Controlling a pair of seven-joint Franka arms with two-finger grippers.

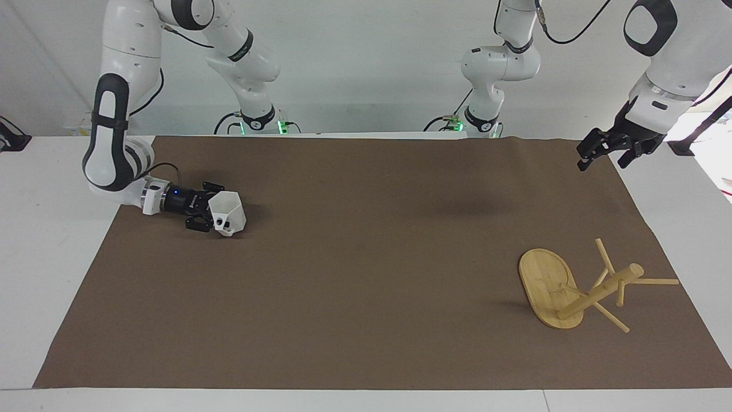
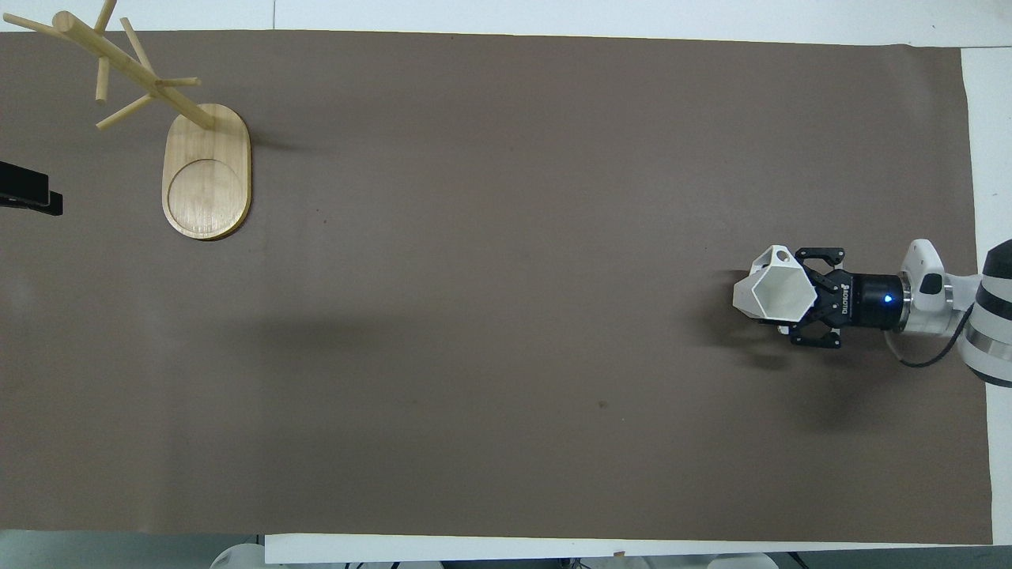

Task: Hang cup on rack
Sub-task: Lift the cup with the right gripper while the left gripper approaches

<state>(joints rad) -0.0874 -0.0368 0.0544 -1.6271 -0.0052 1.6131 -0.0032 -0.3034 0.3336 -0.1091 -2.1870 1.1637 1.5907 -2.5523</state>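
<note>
The white faceted cup (image 1: 230, 213) (image 2: 771, 296) is at the right arm's end of the brown mat, tipped so its mouth shows from above. My right gripper (image 1: 214, 216) (image 2: 802, 304) reaches in level and low over the mat and is closed around the cup's body. The bamboo rack (image 1: 546, 283) (image 2: 207, 178) stands at the left arm's end, its post and pegs rising from its base. My left gripper (image 1: 605, 159) hangs open and empty above the mat's edge, near that end. Only its dark tip (image 2: 28, 197) shows from overhead.
A brown mat (image 1: 366, 286) (image 2: 506, 316) covers most of the white table. Between the cup and the rack lies a wide bare stretch of mat.
</note>
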